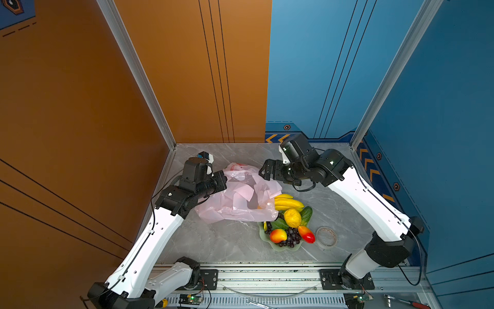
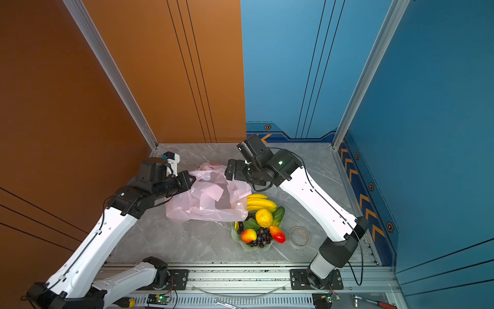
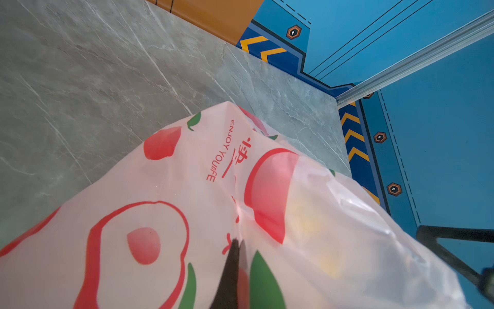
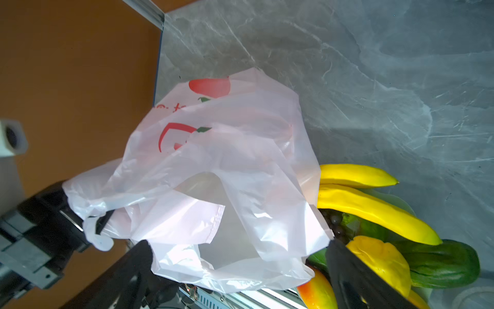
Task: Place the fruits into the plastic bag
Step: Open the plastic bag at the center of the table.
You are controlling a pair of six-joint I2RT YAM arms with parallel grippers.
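Note:
The pale-pink plastic bag lies crumpled on the table with its mouth gaping toward the plate. My left gripper is shut on the bag's left edge, with film pinched between its fingertips. My right gripper hovers open over the bag's far right rim, holding nothing. The fruits sit on the green plate: a banana bunch, a lemon, two mangoes, grapes and a green oblong fruit. The bag overlaps the plate's far-left side.
A clear tape roll lies right of the plate. An orange wall stands close behind my left arm and a blue wall on the right. A metal rail runs along the table's front edge.

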